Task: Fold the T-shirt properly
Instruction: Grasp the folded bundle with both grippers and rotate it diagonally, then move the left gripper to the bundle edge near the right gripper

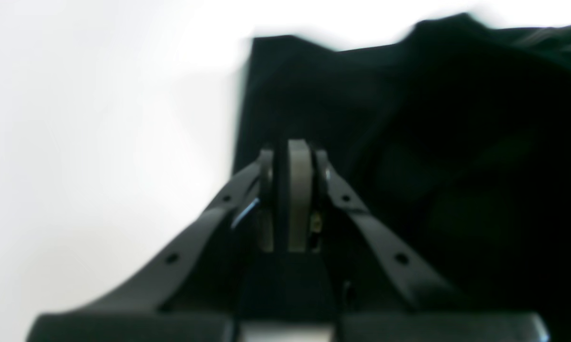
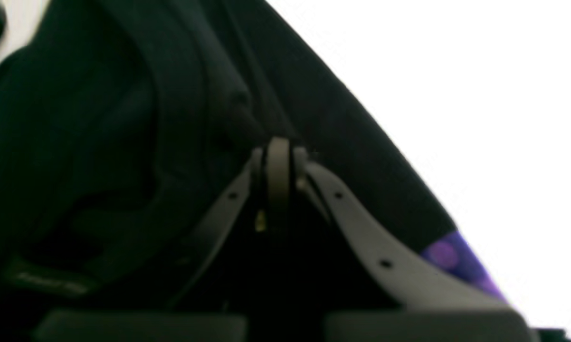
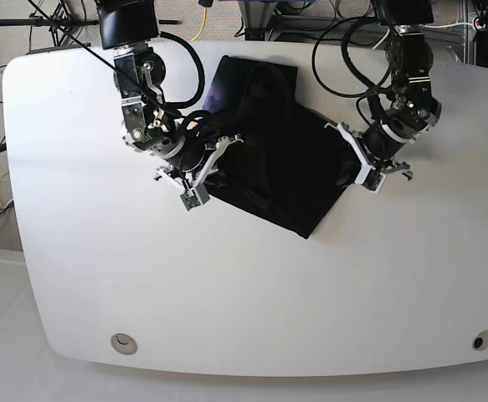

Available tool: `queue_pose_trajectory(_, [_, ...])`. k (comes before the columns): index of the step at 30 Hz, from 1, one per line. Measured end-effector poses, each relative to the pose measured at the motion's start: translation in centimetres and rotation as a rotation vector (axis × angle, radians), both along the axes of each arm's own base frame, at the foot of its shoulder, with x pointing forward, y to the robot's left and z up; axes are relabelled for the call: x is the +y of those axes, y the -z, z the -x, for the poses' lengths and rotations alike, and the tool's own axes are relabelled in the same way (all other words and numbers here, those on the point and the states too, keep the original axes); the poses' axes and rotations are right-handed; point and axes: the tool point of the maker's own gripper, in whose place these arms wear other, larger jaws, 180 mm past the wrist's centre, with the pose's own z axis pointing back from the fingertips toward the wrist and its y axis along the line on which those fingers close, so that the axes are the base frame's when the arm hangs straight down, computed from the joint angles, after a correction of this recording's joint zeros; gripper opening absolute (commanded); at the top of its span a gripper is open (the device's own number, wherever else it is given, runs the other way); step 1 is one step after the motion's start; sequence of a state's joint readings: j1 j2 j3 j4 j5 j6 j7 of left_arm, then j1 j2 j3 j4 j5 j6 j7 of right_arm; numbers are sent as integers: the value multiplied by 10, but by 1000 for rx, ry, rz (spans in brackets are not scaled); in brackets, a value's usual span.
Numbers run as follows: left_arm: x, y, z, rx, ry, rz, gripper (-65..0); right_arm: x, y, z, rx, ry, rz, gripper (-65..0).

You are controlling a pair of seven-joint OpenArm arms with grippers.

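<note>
The wide white rounded desk (image 3: 252, 285) carries everything, and on its far middle lies the large, soft black cloth T-shirt (image 3: 277, 176), partly folded into a slanted block with one corner pointing toward the near edge; it sits between my two arms. My right gripper (image 3: 214, 159), on the base view's left, is at the shirt's edge, its jaws pressed together, and its wrist view shows black folds bunched right at the tips, but it is above the cloth and holds none. My left gripper (image 3: 354, 157), at the opposite edge, is likewise closed; its wrist view shows the tips over the cloth's border, but I cannot tell whether any fabric is caught. A small purple mark (image 2: 449, 256) shows at the cloth edge beside my right gripper. I expect the shirt to be light, limp and apt to sag or slip, so hems and corners, taken through both layers, look the best holds.
</note>
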State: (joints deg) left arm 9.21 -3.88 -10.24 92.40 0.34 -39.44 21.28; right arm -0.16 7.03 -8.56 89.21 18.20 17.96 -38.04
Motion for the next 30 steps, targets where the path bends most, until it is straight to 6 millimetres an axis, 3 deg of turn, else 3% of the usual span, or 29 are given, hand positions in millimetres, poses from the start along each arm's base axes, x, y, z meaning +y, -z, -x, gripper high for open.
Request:
queue_pose_trajectory(5, [2, 14, 30, 39, 27, 0, -628, -5, 1, -8, 5, -11, 8, -645])
queue_pose_trajectory(8, [8, 33, 51, 139, 59, -78, -628, -15, 1, -16, 6, -6, 36, -645])
queue_pose_trajectory(16, [6, 23, 63, 159, 90, -160, -628, -30, -5, -47, 2, 13, 73, -646])
queue_pose_trajectory(20, [-9, 20, 69, 166, 112, -145, -627, -23, -19, -53, -42, 13, 45, -644])
queue_pose_trajectory(27, [-15, 1, 64, 122, 85, -139, -623, -3, -33, -51, -59, -29, 43, -646])
queue_pose_trajectory(30, [-19, 2, 67, 134, 80, -129, -624, 9, -51, -53, -109, -41, 28, -648])
